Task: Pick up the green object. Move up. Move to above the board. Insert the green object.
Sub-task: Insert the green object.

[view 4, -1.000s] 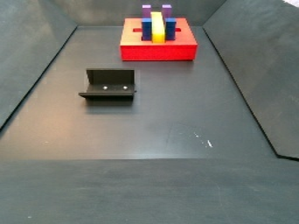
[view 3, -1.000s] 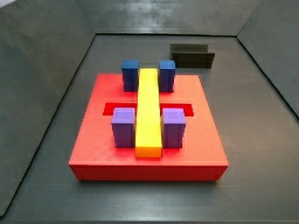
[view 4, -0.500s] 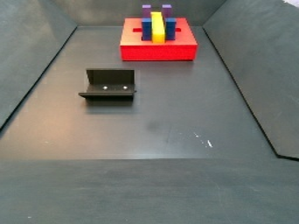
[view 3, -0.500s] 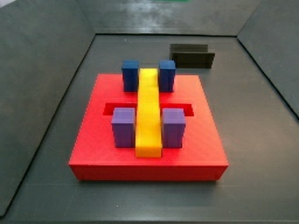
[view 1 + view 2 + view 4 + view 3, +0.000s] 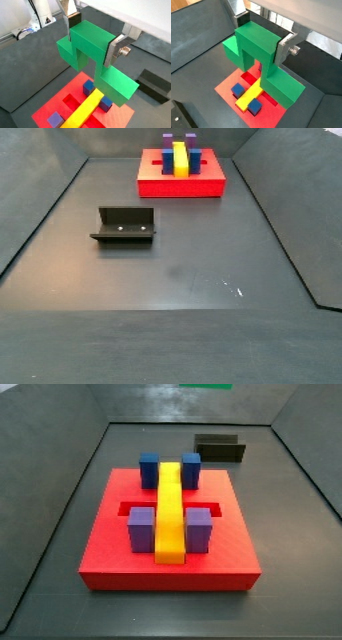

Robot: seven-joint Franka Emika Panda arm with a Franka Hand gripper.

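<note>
My gripper (image 5: 92, 40) is shut on the green object (image 5: 90, 45), a bright green arch block. The silver fingers clamp its top bar from both sides, and its two legs hang down; both wrist views show this (image 5: 254, 47). It hangs high above the board (image 5: 70, 92), a red slab bearing a long yellow bar (image 5: 83, 112) with blue and purple blocks beside it. In a side view only a green sliver (image 5: 207, 386) shows at the top edge, above the board (image 5: 107, 554). The gripper is out of view in both side views.
The fixture (image 5: 124, 225), a dark L-shaped bracket, stands on the grey floor apart from the board (image 5: 181, 186); it also shows behind the board in a side view (image 5: 221, 448). Grey walls enclose the floor.
A green sliver has come into a side view at its top edge and grown. Board and fixture have not moved.
</note>
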